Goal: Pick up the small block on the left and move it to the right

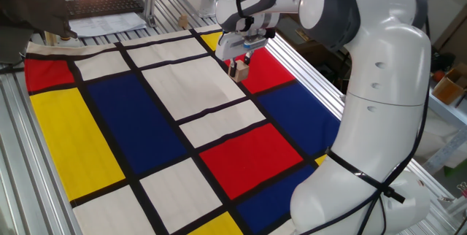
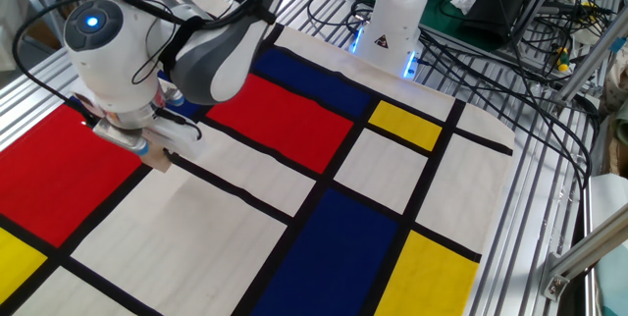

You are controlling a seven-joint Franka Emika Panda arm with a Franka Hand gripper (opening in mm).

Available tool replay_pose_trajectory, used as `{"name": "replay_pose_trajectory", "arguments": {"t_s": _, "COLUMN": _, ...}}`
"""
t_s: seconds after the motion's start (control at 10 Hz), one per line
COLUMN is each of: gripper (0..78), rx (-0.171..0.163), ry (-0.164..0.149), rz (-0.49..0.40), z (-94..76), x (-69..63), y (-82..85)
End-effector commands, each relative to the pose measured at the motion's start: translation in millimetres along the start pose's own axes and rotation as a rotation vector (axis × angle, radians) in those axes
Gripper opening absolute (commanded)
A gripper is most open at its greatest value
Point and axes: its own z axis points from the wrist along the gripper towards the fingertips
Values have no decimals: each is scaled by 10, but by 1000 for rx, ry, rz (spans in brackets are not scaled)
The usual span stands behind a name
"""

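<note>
The small block (image 1: 238, 71) is a plain light-tan wooden cube held between my gripper's fingers. My gripper (image 1: 238, 66) is shut on it, close over the cloth where a white panel meets a red one, near the far edge of the mat. In the other fixed view the block (image 2: 157, 160) shows just below the gripper (image 2: 154, 152), at the border of the red panel and the white panel. The arm's wrist hides most of the fingers there. The block does not touch the cloth.
The table carries a cloth of red, blue, yellow and white panels with black lines (image 1: 146, 125). The robot's white base (image 1: 379, 118) stands at the right edge. A keyboard (image 1: 102, 5) lies beyond the cloth. Cables (image 2: 491, 22) crowd the far side.
</note>
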Motion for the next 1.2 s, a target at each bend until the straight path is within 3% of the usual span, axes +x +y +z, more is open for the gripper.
{"name": "replay_pose_trajectory", "arguments": {"t_s": 0.1, "gripper": 12, "rx": -26, "ry": -8, "rz": 38, "z": -20, "x": -6, "y": -8}}
{"name": "replay_pose_trajectory", "arguments": {"t_s": 0.5, "gripper": 12, "rx": -54, "ry": -13, "rz": 44, "z": 24, "x": -11, "y": 31}}
{"name": "replay_pose_trajectory", "arguments": {"t_s": 0.7, "gripper": 12, "rx": -56, "ry": -18, "rz": 31, "z": 127, "x": -4, "y": 171}}
{"name": "replay_pose_trajectory", "arguments": {"t_s": 0.8, "gripper": 12, "rx": -67, "ry": -19, "rz": 16, "z": 142, "x": -1, "y": 202}}
{"name": "replay_pose_trajectory", "arguments": {"t_s": 0.9, "gripper": 12, "rx": -99, "ry": -23, "rz": 10, "z": 141, "x": -8, "y": 222}}
{"name": "replay_pose_trajectory", "arguments": {"t_s": 1.2, "gripper": 12, "rx": -83, "ry": -22, "rz": 20, "z": 126, "x": -50, "y": 359}}
